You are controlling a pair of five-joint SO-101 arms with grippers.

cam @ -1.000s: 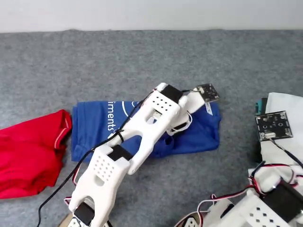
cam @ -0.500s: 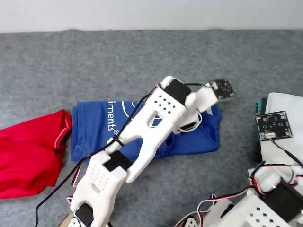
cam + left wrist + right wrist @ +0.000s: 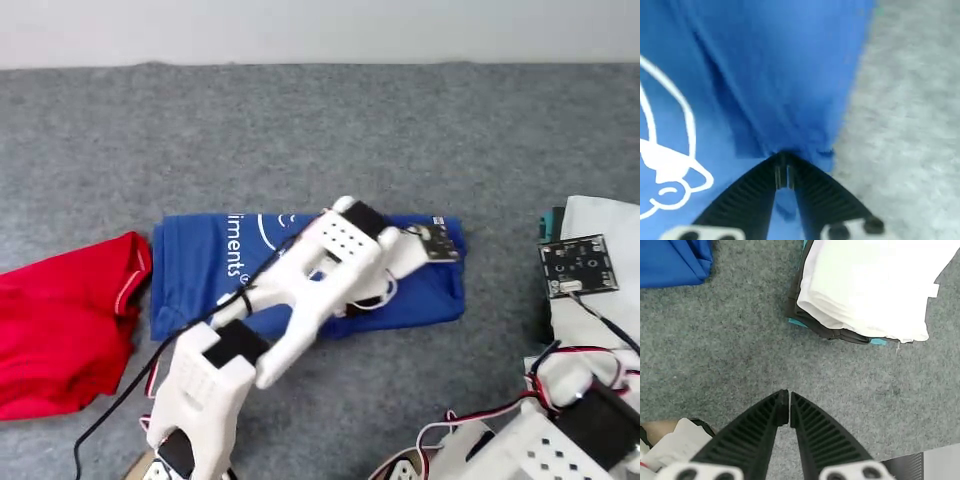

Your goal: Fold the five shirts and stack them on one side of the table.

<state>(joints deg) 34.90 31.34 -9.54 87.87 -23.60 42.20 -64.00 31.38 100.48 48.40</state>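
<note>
The blue shirt (image 3: 200, 275) lies flat mid-table (image 3: 420, 130); the left jaws are pinched on a fold near its six-o'clock edge; a crumpled red shirt (image 3: 60, 320) sits just beside it at nine o'clock; a white-topped stack (image 3: 605, 225) lies at three o'clock, with the right jaws nearby, pressed together on nothing.

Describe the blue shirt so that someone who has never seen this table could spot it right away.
On the grey table, look at the middle, between the crumpled red shirt on the left and the folded stack topped in white on the right. The blue shirt lies there folded into a wide rectangle, the left gripper shut on its fabric. It alone is blue, with white print.
</note>
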